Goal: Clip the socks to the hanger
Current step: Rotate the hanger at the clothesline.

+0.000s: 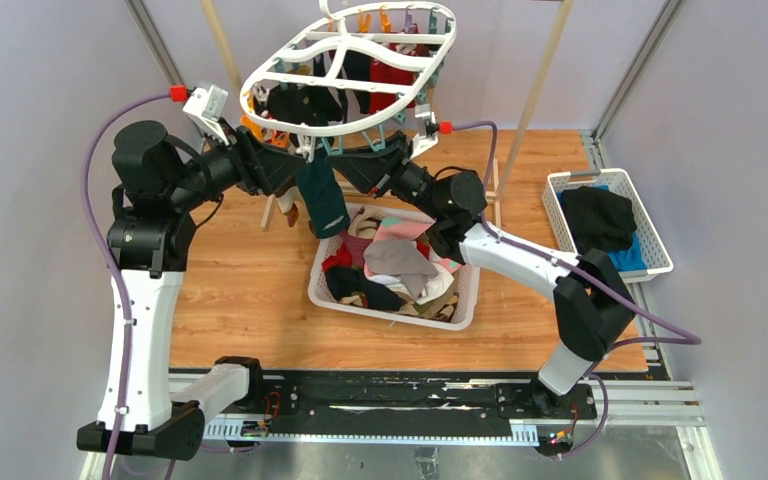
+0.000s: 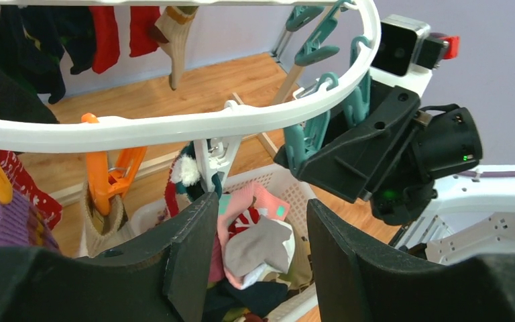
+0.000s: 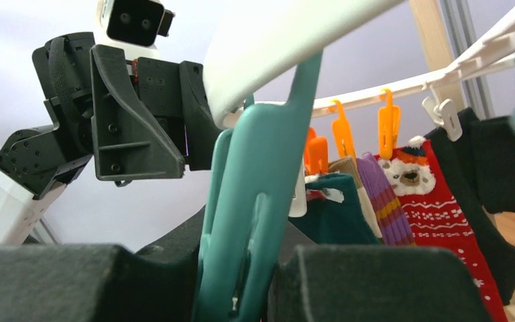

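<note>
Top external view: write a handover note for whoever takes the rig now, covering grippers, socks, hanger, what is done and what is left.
Left gripper: open, holding nothing, just under the hanger front rim.
Right gripper: shut on a teal pin hanging from that rim.
Done: several socks hang on the hanger. A dark teal sock hangs at the front between the arms; its clip is unclear.
Left: many socks lie in the basket below and need clipping on.

Top external: high behind the arm bases, looking down on worktop (image 1: 240, 290). Wrist views: close under hanger (image 2: 174, 127) rim, facing each other. All three share it.
</note>
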Robot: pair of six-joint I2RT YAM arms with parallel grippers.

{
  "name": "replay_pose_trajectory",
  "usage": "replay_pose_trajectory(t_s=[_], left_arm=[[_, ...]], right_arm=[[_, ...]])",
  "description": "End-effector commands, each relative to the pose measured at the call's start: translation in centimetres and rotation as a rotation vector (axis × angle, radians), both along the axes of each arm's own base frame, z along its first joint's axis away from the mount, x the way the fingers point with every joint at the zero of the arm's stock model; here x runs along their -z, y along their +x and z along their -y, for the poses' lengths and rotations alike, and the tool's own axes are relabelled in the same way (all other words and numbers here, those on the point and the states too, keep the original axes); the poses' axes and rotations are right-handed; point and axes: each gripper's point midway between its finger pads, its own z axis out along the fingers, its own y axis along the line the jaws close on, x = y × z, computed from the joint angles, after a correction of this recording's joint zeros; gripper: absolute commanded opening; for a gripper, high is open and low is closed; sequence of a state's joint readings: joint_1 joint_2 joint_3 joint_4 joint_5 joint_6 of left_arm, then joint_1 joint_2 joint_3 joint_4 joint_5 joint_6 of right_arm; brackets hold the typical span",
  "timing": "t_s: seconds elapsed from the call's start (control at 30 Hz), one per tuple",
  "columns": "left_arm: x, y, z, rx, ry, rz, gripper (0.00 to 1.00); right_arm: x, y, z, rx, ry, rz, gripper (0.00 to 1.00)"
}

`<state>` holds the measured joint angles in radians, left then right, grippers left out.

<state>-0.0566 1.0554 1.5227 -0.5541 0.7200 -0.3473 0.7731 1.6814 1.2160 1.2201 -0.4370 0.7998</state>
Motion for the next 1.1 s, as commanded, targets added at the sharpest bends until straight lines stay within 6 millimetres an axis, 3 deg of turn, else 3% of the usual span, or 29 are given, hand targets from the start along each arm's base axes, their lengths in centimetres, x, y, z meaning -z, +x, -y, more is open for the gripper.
replay_pose_trajectory(t_s=[0.0,0.13,0.3,0.47,0.73,1.07], left_arm=[[-1.4,-1.4,-0.1,-0.005,0.011,0.044,0.56],[-1.7,-1.8,-0.4,-0.024,0.009,0.05,0.57],[-2.2,-2.8,-0.4,-0.028,-0.013,0.046,0.68],[-1.8,-3.1,-0.8,-0.057,-0.019,0.034,0.7],[-1.7,-1.3,-0.6,-0.087,-0.099,-0.037,0.67],[-1.0,1.7,0.0,-0.069,-0.154,-0.091,0.62]], right_arm=[[-1.6,-1.1,0.4,0.114,-0.004,0.067,0.15],[-1.8,-1.5,-0.4,0.216,-0.049,0.099,0.04],[-1.7,-1.7,-2.1,0.329,-0.123,0.096,0.0],[-1.0,-1.3,-3.9,0.369,-0.174,0.09,0.0],[-0.8,-1.2,-5.7,0.374,-0.194,0.105,0.0],[-0.7,-1.3,-6.1,0.373,-0.207,0.115,0.0]])
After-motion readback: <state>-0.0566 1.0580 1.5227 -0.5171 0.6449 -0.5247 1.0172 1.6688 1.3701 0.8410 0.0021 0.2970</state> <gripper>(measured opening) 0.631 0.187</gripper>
